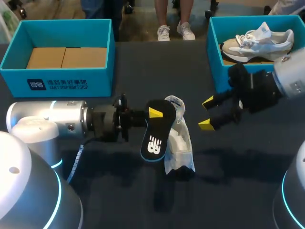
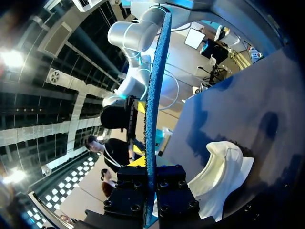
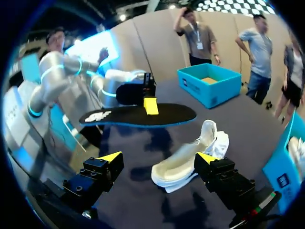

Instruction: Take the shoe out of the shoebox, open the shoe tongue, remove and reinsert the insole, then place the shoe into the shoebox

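The insole (image 1: 155,136) has a smooth, matt black face, while its blue edge looks like rough, pitted foam in the left wrist view. The shoe (image 1: 180,145) is soft white cloth, with a smoother cream lining. The table (image 1: 228,186) is dark and matt, like cloth. The left shoebox (image 1: 62,82) and the right shoebox (image 1: 216,71) are matt teal card, and the left one has a plain brown cardboard floor. The left arm (image 1: 50,117) wears a silvery casing with a soft sheen. The right gripper (image 1: 208,113) is hard, matt black with matt yellow tips.
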{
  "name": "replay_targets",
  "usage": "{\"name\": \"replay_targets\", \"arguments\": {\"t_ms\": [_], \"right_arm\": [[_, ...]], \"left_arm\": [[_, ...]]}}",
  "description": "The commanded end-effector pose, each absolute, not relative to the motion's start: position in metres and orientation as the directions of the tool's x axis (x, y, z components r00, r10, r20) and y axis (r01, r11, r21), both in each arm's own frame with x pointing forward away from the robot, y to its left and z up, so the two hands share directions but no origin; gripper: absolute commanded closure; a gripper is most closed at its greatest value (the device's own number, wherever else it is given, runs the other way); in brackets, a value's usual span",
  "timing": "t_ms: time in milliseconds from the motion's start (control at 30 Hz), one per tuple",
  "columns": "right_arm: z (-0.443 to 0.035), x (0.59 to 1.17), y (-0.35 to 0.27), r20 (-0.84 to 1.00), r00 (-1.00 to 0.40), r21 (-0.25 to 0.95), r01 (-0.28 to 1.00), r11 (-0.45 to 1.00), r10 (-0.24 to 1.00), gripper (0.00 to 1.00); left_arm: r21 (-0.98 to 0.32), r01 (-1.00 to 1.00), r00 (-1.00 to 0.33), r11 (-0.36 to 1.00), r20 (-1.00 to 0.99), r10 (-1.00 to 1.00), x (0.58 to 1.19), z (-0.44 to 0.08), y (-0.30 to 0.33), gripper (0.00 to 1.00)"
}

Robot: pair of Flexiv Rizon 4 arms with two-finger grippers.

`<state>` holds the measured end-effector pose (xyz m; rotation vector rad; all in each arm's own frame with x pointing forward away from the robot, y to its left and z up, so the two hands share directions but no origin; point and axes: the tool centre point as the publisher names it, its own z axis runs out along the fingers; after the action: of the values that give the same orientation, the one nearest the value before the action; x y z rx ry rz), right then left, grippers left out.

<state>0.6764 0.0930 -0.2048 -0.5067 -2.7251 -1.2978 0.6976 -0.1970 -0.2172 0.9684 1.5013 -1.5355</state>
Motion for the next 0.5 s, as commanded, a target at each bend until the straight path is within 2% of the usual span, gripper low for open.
{"name": "replay_targets", "arguments": {"t_ms": [33, 333, 367, 500], "right_arm": [[-0.197, 0.670, 0.092, 0.184, -0.948, 0.724, 0.310, 0.616, 0.261, 0.00], [-0.197, 0.670, 0.092, 0.184, -0.948, 0.724, 0.310, 0.616, 0.261, 0.00], [-0.201, 0.674, 0.094, 0.129, -0.965, 0.690, 0.252, 0.679, 0.227, 0.00], [-0.210, 0.681, 0.093, -0.017, -0.979, 0.657, 0.142, 0.740, 0.203, 0.00]], "left_arm": [[-0.417, 0.909, -0.418, -0.011, -0.909, -0.014, 0.697, -0.218, -0.198, 1.00], [-0.417, 0.909, -0.418, -0.011, -0.909, -0.014, 0.697, -0.218, -0.198, 1.00], [-0.457, 0.889, -0.457, -0.021, -0.889, 0.006, 0.695, -0.217, -0.197, 1.00], [-0.553, 0.832, -0.551, -0.039, -0.833, 0.055, 0.691, -0.216, -0.195, 1.00]]}}
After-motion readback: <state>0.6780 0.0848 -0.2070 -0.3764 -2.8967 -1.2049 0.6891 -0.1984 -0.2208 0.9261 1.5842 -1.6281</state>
